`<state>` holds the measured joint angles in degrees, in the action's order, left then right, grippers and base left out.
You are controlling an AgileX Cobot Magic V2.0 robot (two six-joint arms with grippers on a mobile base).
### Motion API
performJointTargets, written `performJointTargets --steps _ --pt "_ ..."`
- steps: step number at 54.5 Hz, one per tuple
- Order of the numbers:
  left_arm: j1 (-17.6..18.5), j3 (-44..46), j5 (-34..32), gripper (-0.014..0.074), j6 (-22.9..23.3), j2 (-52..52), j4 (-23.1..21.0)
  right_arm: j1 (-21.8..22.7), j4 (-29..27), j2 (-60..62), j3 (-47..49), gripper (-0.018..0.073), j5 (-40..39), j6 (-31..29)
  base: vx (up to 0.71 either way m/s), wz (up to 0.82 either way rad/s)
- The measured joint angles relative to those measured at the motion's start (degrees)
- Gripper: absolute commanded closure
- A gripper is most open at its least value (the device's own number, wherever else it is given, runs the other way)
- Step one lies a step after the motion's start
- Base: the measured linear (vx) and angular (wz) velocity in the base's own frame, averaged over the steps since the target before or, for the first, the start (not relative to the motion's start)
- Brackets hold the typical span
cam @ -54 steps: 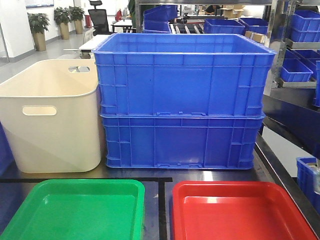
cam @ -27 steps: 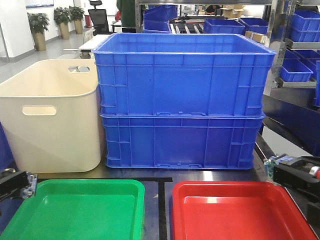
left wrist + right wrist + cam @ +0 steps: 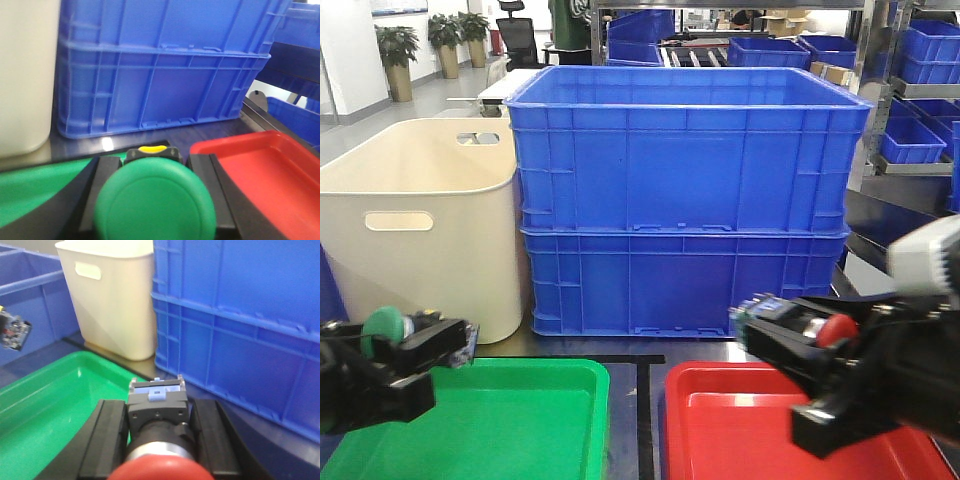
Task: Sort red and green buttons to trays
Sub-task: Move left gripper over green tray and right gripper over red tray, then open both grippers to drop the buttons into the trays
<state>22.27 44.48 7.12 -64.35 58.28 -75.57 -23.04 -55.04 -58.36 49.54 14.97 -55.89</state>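
Note:
My left gripper [image 3: 445, 345] hovers over the back-left part of the green tray [image 3: 535, 425], shut on the green button [image 3: 385, 328]. The left wrist view shows that button's green cap [image 3: 155, 202] filling the space between the black fingers [image 3: 107, 175]. On the other side, my right gripper [image 3: 765, 325] hangs above the back edge of the red tray [image 3: 730, 435], shut on the red button [image 3: 837, 328]. From the right wrist, the red button's cap [image 3: 162, 471] and dark body sit clamped between the fingers [image 3: 112, 435], with the green tray [image 3: 50, 410] beyond.
Two stacked blue crates [image 3: 685, 200] stand right behind the trays, with a cream tub [image 3: 420, 230] to their left. A black tape line [image 3: 644, 420] runs between the trays. Shelves with more blue bins [image 3: 920, 100] stand at the right.
Both arms have come in from the sides: the left gripper with the green button is now over the green tray, the right with the red button over the red tray.

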Motion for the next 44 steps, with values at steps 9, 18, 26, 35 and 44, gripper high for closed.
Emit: performJointTargets --steps 9,18,26,35,44 --pt "4.1 0.6 -10.8 0.0594 -0.2 5.1 4.5 -6.6 0.2 -5.1 -1.2 0.0568 -12.7 0.0 0.0 0.0" --pt "5.5 0.6 -13.6 0.0594 -0.2 10.1 4.6 -7.0 -1.9 -7.7 -8.2 0.0568 -23.9 0.0 0.0 0.0" --pt "5.6 0.6 -13.6 0.0592 -0.2 13.9 4.6 -7.0 -7.5 -7.7 -14.9 0.0566 -30.9 0.0 0.0 0.0" --pt "5.6 0.6 -14.1 0.0585 -0.2 17.3 4.6 -7.0 -10.0 -7.7 -18.2 0.056 -31.5 0.0 0.0 0.0" --pt "5.6 0.6 -15.6 0.0531 -0.2 19.6 4.6 -7.0 -10.3 -7.7 -18.4 0.0523 -32.4 0.0 0.0 0.0"
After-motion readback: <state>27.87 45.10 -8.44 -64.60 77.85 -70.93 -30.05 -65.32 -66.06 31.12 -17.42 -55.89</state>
